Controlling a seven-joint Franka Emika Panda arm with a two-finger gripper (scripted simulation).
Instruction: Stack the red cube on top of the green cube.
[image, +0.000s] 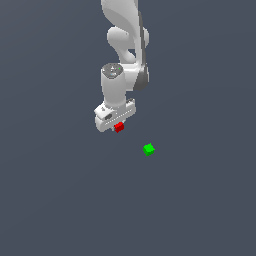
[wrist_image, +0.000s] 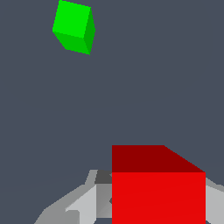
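The red cube (image: 119, 127) sits between the fingers of my white gripper (image: 117, 124), just under the hand. In the wrist view the red cube (wrist_image: 158, 186) looms large and close, and grey fingers (wrist_image: 81, 205) press against its sides, so the gripper (wrist_image: 157, 210) is shut on it. The green cube (image: 148, 149) rests alone on the dark grey floor, toward the exterior view's right of the gripper and nearer the camera. In the wrist view the green cube (wrist_image: 74, 27) lies well apart from the red one.
A plain dark grey floor (image: 60, 200) surrounds both cubes. The white arm (image: 125, 45) rises from the gripper toward the top of the exterior view.
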